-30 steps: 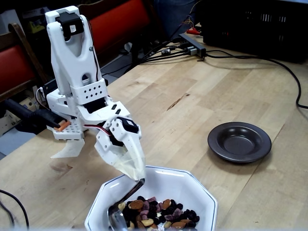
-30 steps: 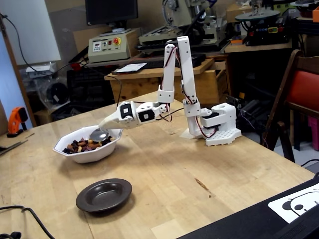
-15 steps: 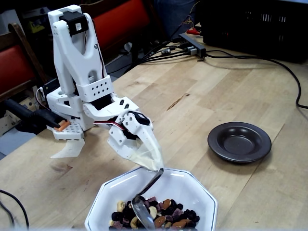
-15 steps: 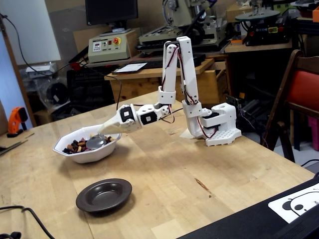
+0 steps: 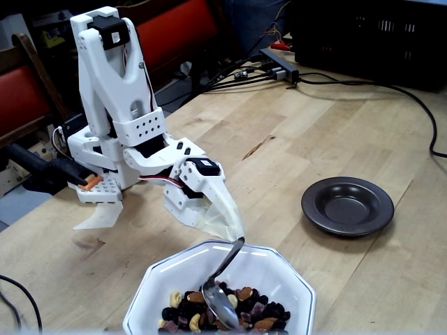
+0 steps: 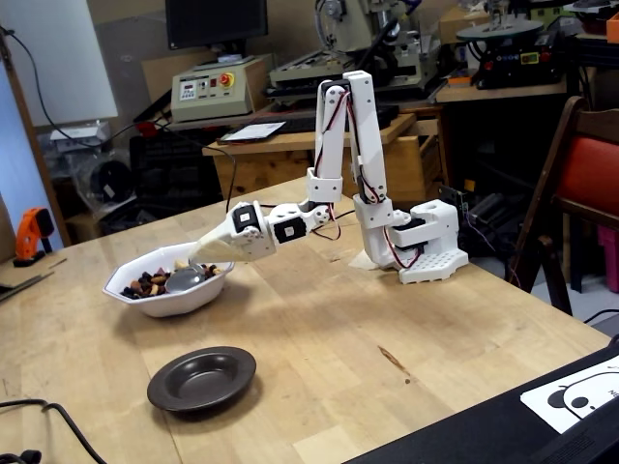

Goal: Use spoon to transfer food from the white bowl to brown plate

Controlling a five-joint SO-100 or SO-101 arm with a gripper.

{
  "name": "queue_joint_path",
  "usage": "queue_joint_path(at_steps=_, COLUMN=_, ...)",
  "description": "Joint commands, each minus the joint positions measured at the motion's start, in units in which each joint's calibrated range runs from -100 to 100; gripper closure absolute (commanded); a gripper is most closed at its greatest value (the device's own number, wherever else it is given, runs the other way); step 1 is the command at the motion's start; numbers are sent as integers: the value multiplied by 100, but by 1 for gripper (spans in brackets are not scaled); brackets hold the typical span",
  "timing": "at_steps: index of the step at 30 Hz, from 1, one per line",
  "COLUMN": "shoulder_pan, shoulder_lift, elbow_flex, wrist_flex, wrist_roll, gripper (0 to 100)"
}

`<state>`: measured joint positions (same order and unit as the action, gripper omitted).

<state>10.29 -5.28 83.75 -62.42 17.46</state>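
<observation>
In a fixed view, I am holding the spoon (image 5: 225, 283) by its taped handle end with the gripper (image 5: 236, 236). The fingers are squeezing narrow around that handle. A second ago the spoon's oval end was sitting at the left side of the white bowl (image 5: 279, 269). Now it is sitting more in the middle, right on the food (image 5: 230, 315). So I am sliding the spoon into the pile of nuts and raisins, and I think the scoop is only just starting. I am not seeing any food lifted yet. The spoon's long line is running from the gripper at the upper right down to the lower left, with the oval end pointing down into the bowl. The brown plate (image 5: 347, 204) is sitting empty, well apart on the right.

In the other fixed view, the arm is reaching from its base on the right to the white bowl (image 6: 169, 288) on the left. The gripper (image 6: 198, 259) is hanging low over the bowl's rim, lower than a second ago. The spoon (image 6: 184, 278) is pointing down and left into the food (image 6: 145, 284). The brown plate (image 6: 201, 378) is waiting nearer the camera, with nothing on it.
</observation>
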Motion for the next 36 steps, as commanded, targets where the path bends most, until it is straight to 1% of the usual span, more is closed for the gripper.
queue_joint_path(at_steps=1, shoulder_pan=-96, shoulder_lift=-92, elbow_flex=-39, wrist_flex=-121, wrist_roll=-44, gripper=98)
queue_joint_path(at_steps=7, shoulder_pan=-74, shoulder_lift=-75, elbow_flex=-92, wrist_flex=-90, wrist_roll=34, gripper=98)
queue_joint_path(at_steps=12, shoulder_pan=-59, shoulder_lift=-84, elbow_flex=-92, wrist_flex=-97, wrist_roll=567, gripper=98)
queue_joint_path(at_steps=15, shoulder_pan=-51, shoulder_lift=-84, elbow_flex=-101, wrist_flex=-90, wrist_roll=786, gripper=98)
queue_joint_path(at_steps=18, shoulder_pan=8, shoulder_lift=-84, elbow_flex=-101, wrist_flex=-105, wrist_roll=835, gripper=98)
queue_joint_path(at_steps=32, shoulder_pan=986, shoulder_lift=-24, elbow_flex=-101, wrist_flex=-66, wrist_roll=850, gripper=98)
queue_joint_path(at_steps=36, shoulder_pan=1075, shoulder_lift=-24, elbow_flex=-48, wrist_flex=-66, wrist_roll=850, gripper=98)
